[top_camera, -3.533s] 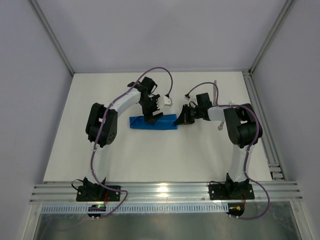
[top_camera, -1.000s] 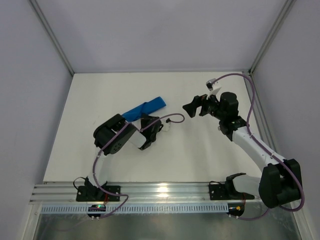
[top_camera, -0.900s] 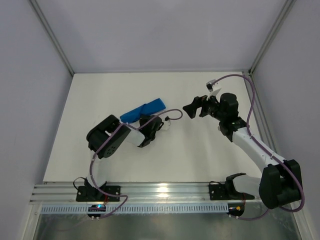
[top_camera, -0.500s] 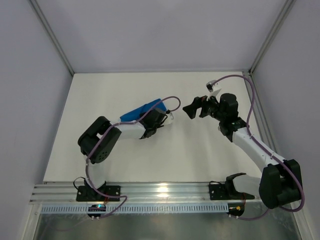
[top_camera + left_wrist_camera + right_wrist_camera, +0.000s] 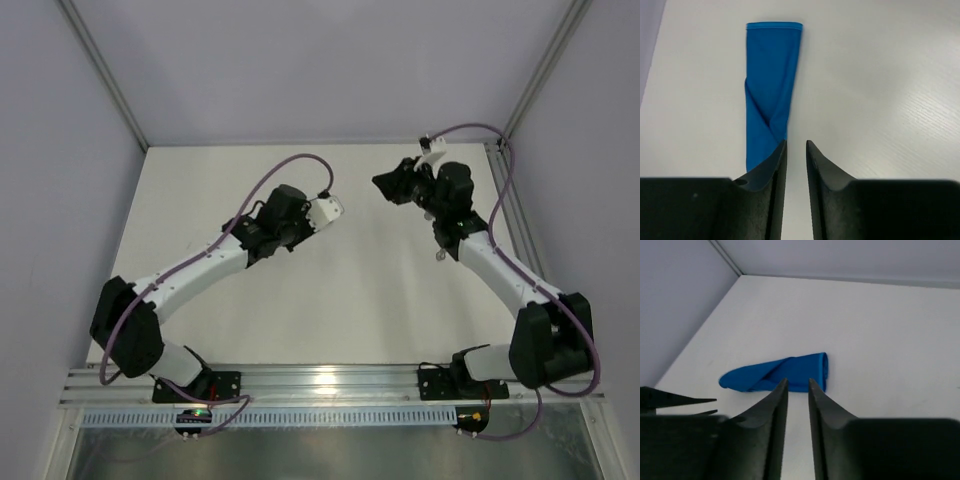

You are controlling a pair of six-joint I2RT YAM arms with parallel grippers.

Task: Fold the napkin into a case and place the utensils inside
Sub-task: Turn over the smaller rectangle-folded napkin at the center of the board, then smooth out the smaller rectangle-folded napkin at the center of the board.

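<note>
Bright blue thin cloth napkin lies flat on the white table, folded into a narrow strip with a square hemmed far end and a diagonal overlap mid-length (near end hidden behind a finger). The left gripper well above it is a narrow slit, empty. The right gripper is also narrow and empty, well apart from the strip.

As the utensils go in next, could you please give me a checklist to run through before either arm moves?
1. Case folded narrow, lying flat on the table: ok.
2. Left hand empty, jaws slightly apart: ok.
3. Right hand empty, jaws slightly apart: ok.
4. Utensils located: cannot tell, none clearly visible.
5. Case mouth open enough: cannot tell.
</note>
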